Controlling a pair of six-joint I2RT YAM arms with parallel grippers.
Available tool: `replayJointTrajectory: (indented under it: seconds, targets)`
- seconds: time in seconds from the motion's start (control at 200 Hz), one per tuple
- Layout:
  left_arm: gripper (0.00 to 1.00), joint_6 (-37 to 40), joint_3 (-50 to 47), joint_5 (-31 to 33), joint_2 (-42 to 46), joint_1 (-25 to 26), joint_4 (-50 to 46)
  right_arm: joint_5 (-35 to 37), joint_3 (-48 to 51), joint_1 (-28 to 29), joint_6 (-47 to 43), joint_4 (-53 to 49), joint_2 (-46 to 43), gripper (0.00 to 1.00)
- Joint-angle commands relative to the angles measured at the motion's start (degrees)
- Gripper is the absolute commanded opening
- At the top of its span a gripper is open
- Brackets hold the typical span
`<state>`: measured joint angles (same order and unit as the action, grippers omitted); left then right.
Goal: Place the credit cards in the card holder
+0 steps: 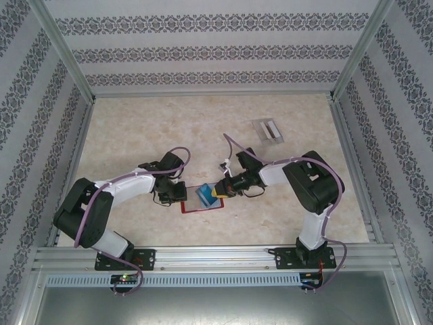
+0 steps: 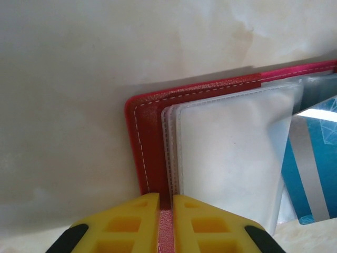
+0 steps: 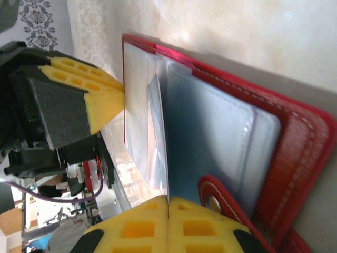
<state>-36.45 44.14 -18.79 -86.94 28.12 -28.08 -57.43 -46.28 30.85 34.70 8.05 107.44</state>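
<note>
Bright, even light from above on the overhead view: the table (image 1: pixel 135 122) glows pale, with only soft, short shadows under the arms. The frame rails bow a touch toward the edges. Left wrist view: tabletop nearly washed out, a grey shadow band running along the card holder (image 2: pixel 145 132), white sheen on its clear pockets (image 2: pixel 226 147), the left gripper (image 2: pixel 166 203) soft up close. Right wrist view: the right gripper (image 3: pixel 167 203) blurred, background at left hazy, tabletop blown out.

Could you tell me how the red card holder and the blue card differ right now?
The card holder is red with pale stitching; the blue card is teal with a grey stripe. The card holder is larger and lies open on the table; the blue card overlaps only part of it. Both are flat rectangles.
</note>
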Motion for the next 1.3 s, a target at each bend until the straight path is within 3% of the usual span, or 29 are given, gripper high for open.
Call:
replayJointTrajectory:
  seconds: [0.0, 0.165, 0.33, 0.56, 0.949, 1.299]
  targets:
    - [0.15, -0.4, -0.2, 1.1, 0.3, 0.6, -1.6, 4.1, 1.7, 0.9, 5.8, 8.4, 0.4, 0.0]
    - [0.14, -1.1, -1.2, 0.4, 1.1, 0.8, -0.2, 7.4, 3.6, 1.1, 9.1, 12.3, -0.1, 0.0]
    - [0.14, -2.2, -2.0, 0.8, 1.7, 0.9, -0.4, 10.8, 7.8, 3.0, 18.4, 23.9, 0.3, 0.0]
    - [0.13, -2.5, -2.4, 0.6, 2.2, 1.0, 0.0, 13.7, 7.7, 7.4, 20.9, 26.4, 1.2, 0.0]
    - [0.05, -4.7, -2.2, 4.9, 1.6, 0.9, -1.7, 17.7, 13.3, 8.1, 20.9, 25.7, -3.6, 0.0]
    - [0.01, -6.0, -3.3, 3.4, 1.6, 1.0, 0.9, 16.5, 12.8, 10.7, 21.2, 27.6, -1.6, 0.0]
